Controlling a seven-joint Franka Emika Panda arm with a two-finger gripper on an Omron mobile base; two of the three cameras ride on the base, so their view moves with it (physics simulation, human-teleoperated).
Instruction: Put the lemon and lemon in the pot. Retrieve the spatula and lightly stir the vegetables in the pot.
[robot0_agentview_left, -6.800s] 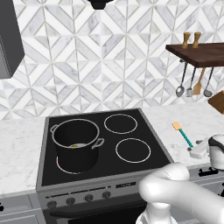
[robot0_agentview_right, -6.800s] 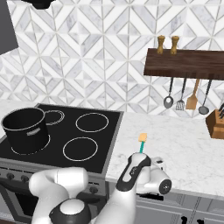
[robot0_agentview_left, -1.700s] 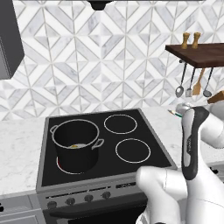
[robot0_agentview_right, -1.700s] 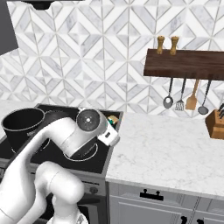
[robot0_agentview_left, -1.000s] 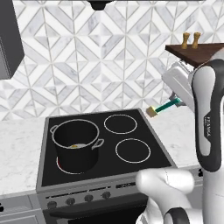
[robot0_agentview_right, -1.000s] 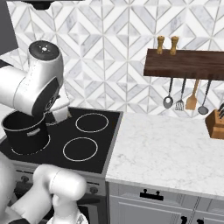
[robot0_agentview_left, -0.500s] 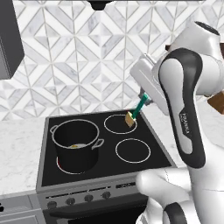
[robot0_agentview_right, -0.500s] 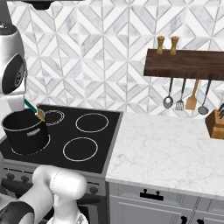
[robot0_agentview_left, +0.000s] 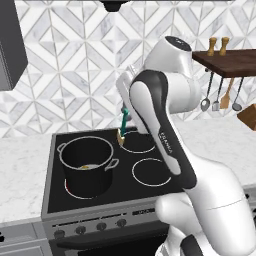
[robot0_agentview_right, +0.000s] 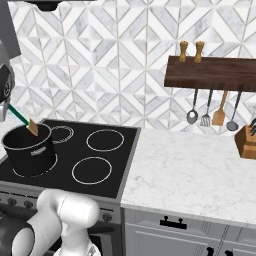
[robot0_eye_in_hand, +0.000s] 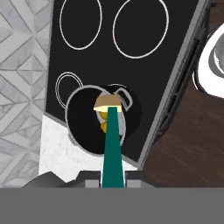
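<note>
Your arm (robot0_agentview_left: 165, 125) rises from the lower right of the left base view, bends at a high elbow near the wall, and reaches down and left over the stove (robot0_agentview_left: 100, 200). The gripper (robot0_eye_in_hand: 113, 177) has its jaws clenched on the green handle of the spatula (robot0_agentview_left: 122, 127), which hangs blade-down, slightly tilted. In the left base view the pale blade sits in the air just right of the pot (robot0_agentview_left: 86, 165), above the rear burner ring, clear of the pot's rim. In the right base view the spatula (robot0_agentview_right: 25, 120) slants down from the left edge, its blade drawn against the pot's (robot0_agentview_right: 29, 150) rim. Looking down along the hand view, the spatula (robot0_eye_in_hand: 112, 144) runs up the middle and its blade overlaps the pot's (robot0_eye_in_hand: 83, 118) mouth. Something yellow, the lemons (robot0_eye_in_hand: 103, 119), shows inside the pot beside the blade. The pot stands on the stove's front left burner, with the marble bench (robot0_agentview_right: 195, 170) to the right.
</note>
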